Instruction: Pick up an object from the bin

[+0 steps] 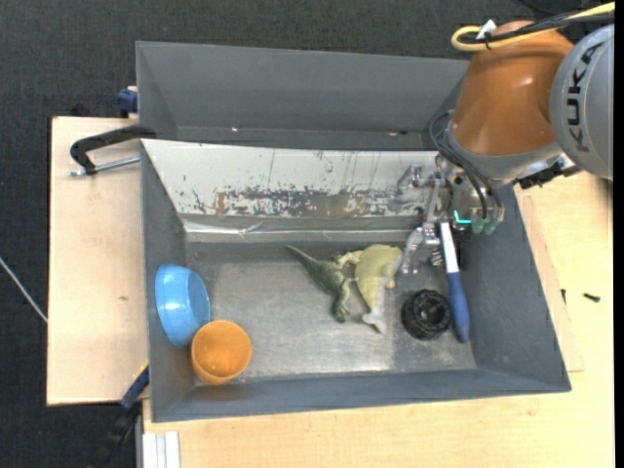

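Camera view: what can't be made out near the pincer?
Blue-and-white pen: its top end runs into the pincer; held or merely lying there, cannot tell.
Black round thing: too small and dark to identify.
Pale yellow-green toy: pressed against the green dinosaur; where one ends is unclear.
Arm: cut off by the right edge.
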{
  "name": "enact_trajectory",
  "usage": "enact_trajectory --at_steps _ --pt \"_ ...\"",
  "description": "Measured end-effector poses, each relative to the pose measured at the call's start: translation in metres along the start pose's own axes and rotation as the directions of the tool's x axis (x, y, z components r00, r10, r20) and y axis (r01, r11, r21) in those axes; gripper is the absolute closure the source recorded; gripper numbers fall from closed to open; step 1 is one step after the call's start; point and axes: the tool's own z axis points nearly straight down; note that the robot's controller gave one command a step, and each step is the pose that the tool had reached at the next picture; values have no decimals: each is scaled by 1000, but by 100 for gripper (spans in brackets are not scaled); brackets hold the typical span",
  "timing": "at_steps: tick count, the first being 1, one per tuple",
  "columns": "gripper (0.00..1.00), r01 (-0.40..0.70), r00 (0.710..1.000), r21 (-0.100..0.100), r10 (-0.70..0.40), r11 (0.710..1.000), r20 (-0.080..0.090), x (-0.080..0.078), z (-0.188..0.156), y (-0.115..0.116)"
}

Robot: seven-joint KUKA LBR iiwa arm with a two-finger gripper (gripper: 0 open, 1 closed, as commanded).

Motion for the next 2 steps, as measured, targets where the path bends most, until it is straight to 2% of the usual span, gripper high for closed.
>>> enact_trajectory --at_steps 1,2 --pt "0 45 999 2 -45 999 10 -7 121 -4" --pt "100 46 999 3 -46 999 18 -9 118 -4"
